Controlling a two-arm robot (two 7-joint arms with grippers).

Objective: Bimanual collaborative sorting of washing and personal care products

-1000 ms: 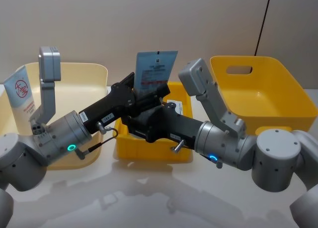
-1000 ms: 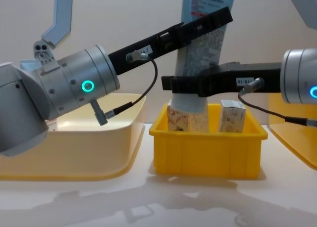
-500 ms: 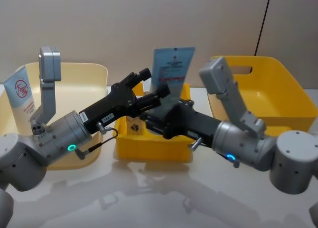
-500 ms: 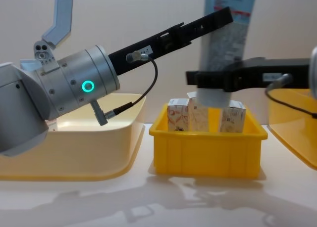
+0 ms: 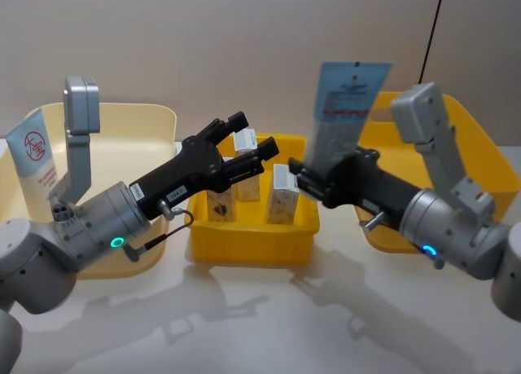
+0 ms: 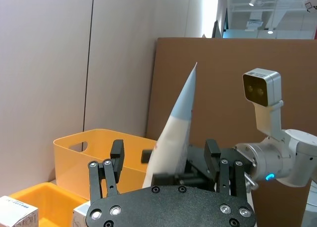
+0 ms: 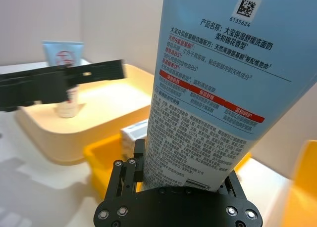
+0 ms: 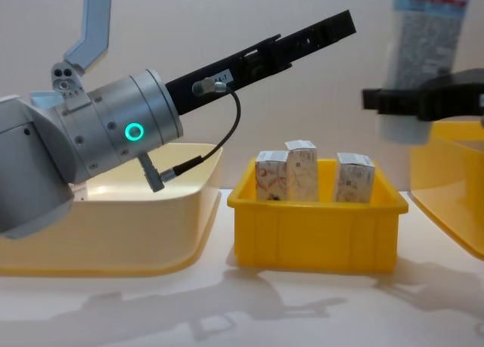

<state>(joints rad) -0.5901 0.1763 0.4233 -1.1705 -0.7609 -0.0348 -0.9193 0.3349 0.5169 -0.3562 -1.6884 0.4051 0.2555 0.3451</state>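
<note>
Seen from the chest, the pale-blue tube runs off the top edge, and its lower end sticks out below the dark fingers of the right end effector. The three white cartons are hidden from the middle down by the front wall of the small yellow bin. The big yellow bin is cut by the right edge. From the head, the tube's fine print is too small to read, and the left end effector covers part of the rear carton.
</note>
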